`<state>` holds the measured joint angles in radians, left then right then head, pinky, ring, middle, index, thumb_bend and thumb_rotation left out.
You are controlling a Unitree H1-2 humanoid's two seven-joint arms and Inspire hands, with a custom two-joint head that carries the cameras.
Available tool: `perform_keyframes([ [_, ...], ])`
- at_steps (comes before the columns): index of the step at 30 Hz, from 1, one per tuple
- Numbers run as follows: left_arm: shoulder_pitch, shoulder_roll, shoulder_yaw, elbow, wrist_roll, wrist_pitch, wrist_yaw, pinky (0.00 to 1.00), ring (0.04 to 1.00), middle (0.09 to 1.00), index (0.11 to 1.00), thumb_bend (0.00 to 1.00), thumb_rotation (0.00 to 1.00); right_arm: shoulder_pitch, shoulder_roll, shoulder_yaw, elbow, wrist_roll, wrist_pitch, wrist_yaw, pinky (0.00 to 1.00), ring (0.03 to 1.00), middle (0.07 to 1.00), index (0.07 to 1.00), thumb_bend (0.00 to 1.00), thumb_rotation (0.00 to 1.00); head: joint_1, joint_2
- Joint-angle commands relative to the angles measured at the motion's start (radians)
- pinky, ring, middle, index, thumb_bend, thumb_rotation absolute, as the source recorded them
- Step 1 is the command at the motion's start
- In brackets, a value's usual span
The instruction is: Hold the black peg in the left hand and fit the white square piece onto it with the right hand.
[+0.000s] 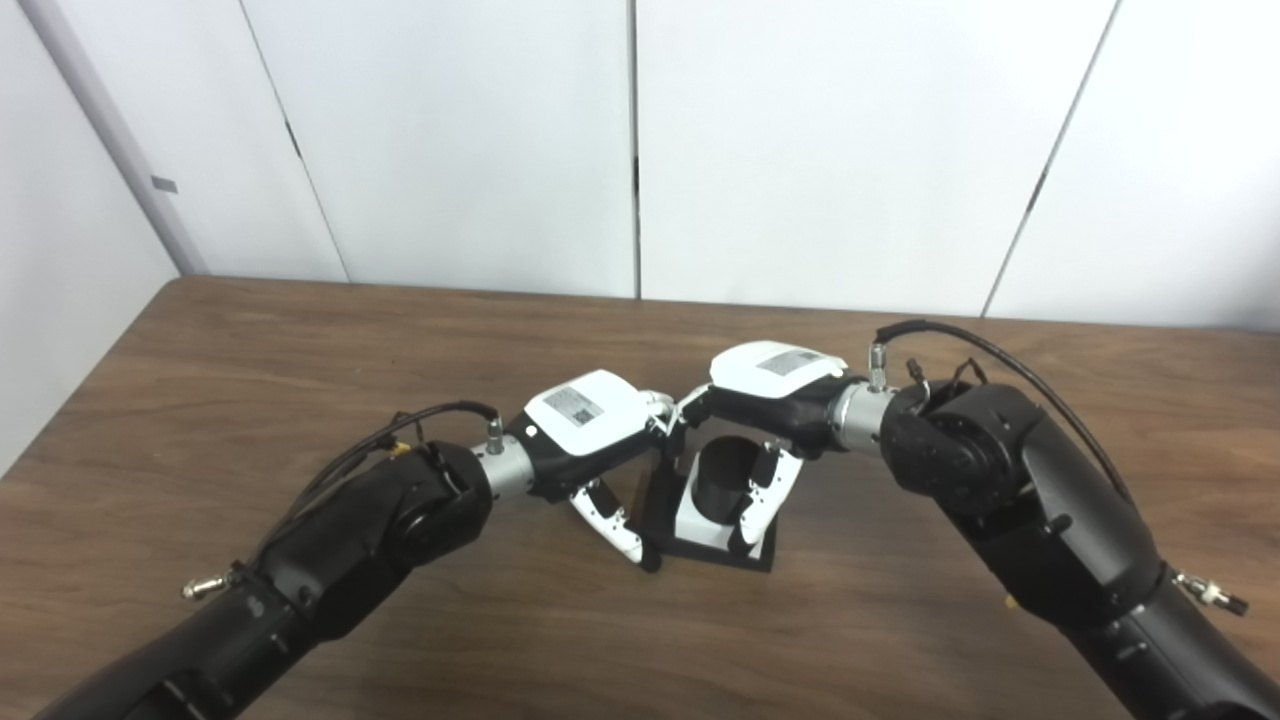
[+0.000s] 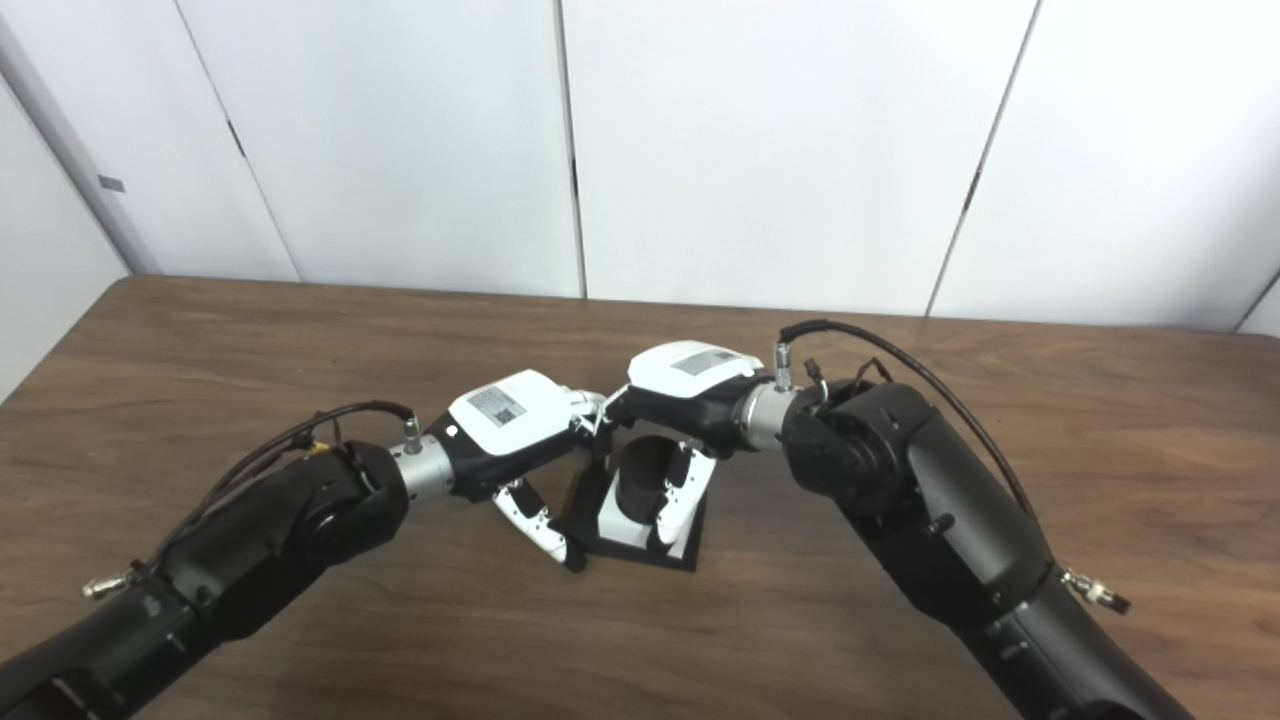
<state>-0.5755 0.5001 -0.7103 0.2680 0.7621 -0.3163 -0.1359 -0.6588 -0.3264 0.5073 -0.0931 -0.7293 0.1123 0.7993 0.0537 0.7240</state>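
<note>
Desk point(image 1: 250, 400): a brown wood-grain top carrying everything; the black peg near its middle serves as the landmark below.
Left hand point(image 1: 590, 425): just left of the peg, palm down, its fingers point(image 1: 612, 520) reaching down to the left edge of the peg's base. It seems to brace or pinch that edge, but how firm the hold is cannot be told.
Right hand point(image 1: 770, 395): directly above and just right of the peg, palm down, fingers curled downward onto the white piece, which it appears to grip from the top and right side.
Black base point(image 1: 755, 560): a flat dark plate under the peg, lying on the desk, its near right corner showing past the white piece.
White square piece point(image 1: 695, 525): already around the peg, the peg rising through its opening; it sits low and looks slightly tilted on the base.
Black peg point(image 1: 722, 482): a short dark cylinder standing upright from the base, between the two hands.
Step in hand: by my reading, the late part of the fit, seating the piece down the peg.
Next move: likely a straight, level downward press by the right hand while the left keeps the base from sliding; then both release.
</note>
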Motion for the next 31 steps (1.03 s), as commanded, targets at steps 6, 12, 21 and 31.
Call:
perform_keyframes([
  [6, 0.067, -0.022, -0.069, 0.040, 0.065, -0.025, -0.103, 0.80, 0.890, 0.884, 0.494, 0.52, 0.08, -0.049, -0.012, -0.052, -0.032, 0.026, 0.004, -0.029, 0.79, 0.821, 0.827, 0.760, 0.93, 0.31, -0.008, 0.003],
  [12, 0.066, -0.020, -0.069, 0.050, 0.067, -0.036, -0.088, 0.79, 0.877, 0.881, 0.493, 0.52, 0.08, -0.063, -0.021, -0.118, -0.071, 0.048, 0.018, -0.038, 0.76, 0.824, 0.832, 0.770, 0.93, 0.30, -0.015, 0.000],
  [21, 0.068, -0.015, -0.065, 0.045, 0.066, -0.026, -0.097, 0.80, 0.881, 0.881, 0.493, 0.52, 0.08, -0.062, -0.096, -0.194, -0.131, 0.077, 0.044, -0.019, 0.69, 0.802, 0.824, 0.776, 0.93, 0.27, -0.020, 0.000],
  [31, 0.071, -0.010, -0.064, 0.047, 0.070, -0.038, -0.084, 0.80, 0.875, 0.876, 0.493, 0.52, 0.08, 0.063, -0.158, -0.342, -0.142, 0.186, 0.050, -0.134, 0.65, 0.756, 0.770, 0.739, 0.81, 0.06, -0.031, 0.000],
])
